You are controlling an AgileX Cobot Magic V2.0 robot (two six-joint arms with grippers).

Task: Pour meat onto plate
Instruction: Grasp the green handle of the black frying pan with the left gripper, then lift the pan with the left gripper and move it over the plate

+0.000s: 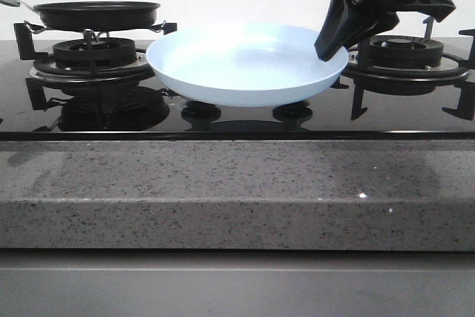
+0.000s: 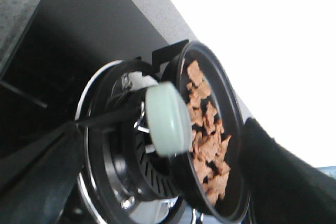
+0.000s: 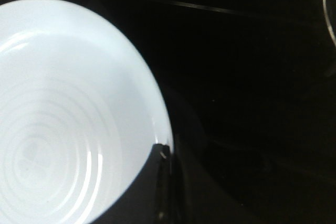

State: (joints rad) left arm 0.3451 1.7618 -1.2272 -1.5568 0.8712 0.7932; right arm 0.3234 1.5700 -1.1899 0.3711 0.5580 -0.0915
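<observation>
Front view: plate on the stove between burners, pan on the left one.
Right gripper pinched the plate's rim; left gripper's state unclear; meat lay in the pan.

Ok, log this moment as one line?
stage: pre-pour | orange-brown meat slices: in black frying pan on left burner | pale-blue round plate: empty, right gripper at rim | left gripper: at pan handle

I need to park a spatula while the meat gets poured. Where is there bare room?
The grey stone ledge in front of the hob is bare along its whole width. The hob is crowded: frying pan on the left burner, plate in the middle, right gripper at its rim beside the right burner.
</observation>
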